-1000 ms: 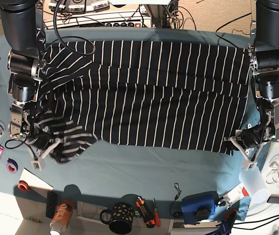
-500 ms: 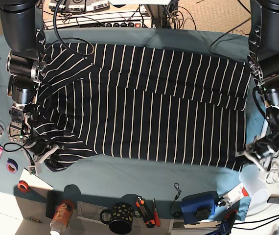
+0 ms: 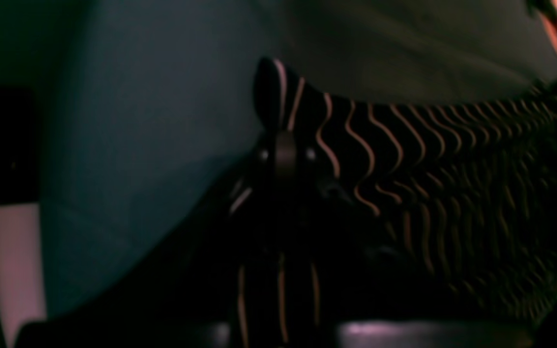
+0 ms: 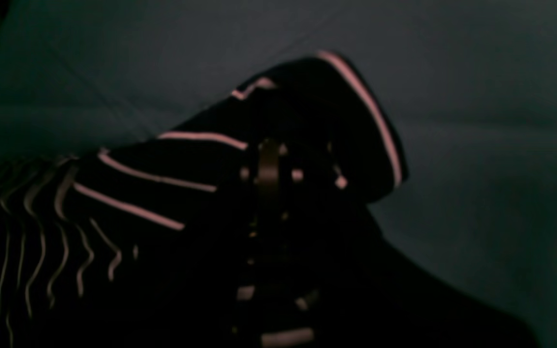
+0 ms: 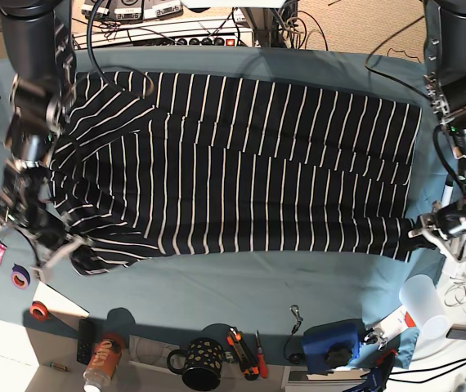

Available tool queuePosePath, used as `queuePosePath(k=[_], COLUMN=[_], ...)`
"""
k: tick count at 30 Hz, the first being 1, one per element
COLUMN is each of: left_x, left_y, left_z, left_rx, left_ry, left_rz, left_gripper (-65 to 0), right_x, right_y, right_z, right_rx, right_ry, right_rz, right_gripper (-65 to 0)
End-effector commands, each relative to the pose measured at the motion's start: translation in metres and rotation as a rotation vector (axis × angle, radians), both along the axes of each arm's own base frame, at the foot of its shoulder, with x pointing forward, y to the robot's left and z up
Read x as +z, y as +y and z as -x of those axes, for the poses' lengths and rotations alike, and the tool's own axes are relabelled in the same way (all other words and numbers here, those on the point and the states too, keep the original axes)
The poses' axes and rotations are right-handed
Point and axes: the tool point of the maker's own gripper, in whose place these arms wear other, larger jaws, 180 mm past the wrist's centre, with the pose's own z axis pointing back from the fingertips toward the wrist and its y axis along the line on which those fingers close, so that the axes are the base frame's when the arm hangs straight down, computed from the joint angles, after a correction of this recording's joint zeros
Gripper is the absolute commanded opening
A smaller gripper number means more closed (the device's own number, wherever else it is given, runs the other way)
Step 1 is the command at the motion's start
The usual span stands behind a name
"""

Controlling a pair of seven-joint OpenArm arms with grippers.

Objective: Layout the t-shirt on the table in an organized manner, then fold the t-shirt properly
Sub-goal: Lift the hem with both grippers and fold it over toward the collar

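Now the t-shirt lies spread across the table, stretched between the two arms. The left gripper pinches its near hem corner at the table's edge, and the right gripper is clenched on the bunched sleeve end opposite. Compared with a second ago, both grippers sit a little higher, and their spacing is about the same.

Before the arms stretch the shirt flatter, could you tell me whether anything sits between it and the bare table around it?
Nothing visible does. Both tools are already shut on the t-shirt, left tool, right tool, and the table beside it is bare; clutter lies along the near edge.
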Motion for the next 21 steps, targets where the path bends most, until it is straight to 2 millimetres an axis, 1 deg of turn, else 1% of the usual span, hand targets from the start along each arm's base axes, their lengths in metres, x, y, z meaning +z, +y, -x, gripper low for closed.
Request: queuePosePath(k=[1, 7, 10, 13, 16, 21], left_x=[0.029, 0.033, 0.036, 0.041, 0.045, 0.047], left_y=[0.016, 0.014, 0.016, 0.019, 0.022, 0.018], left_z=[-0.013, 0.000, 0.004, 0.007, 0.011, 0.022], left_rx=[0.020, -0.030, -0.042, -0.046, -0.060, -0.110], left_ry=[-0.073, -0.019, -0.010, -0.009, -0.002, 0.034], left_rz=[-0.005, 0.050, 0.066, 0.077, 0.095, 0.122], left_gripper=[-65.0, -65.0, -65.0, -65.0, -65.0, -65.0], right_x=[0.029, 0.029, 0.030, 0.037, 0.043, 0.054], right_y=[-0.008, -0.011, -0.013, -0.018, -0.027, -0.037], right_z=[-0.009, 0.027, 0.041, 0.050, 0.056, 0.065], right_rx=[-0.005, 0.047, 0.057, 0.043, 0.019, -0.011], right_ry=[-0.082, -0.082, -0.093, -0.115, -0.102, -0.087], right_rz=[0.013, 0.121, 0.154, 0.156, 0.148, 0.123], right_gripper=[-65.0, -65.0, -65.0, -65.0, -65.0, -65.0])
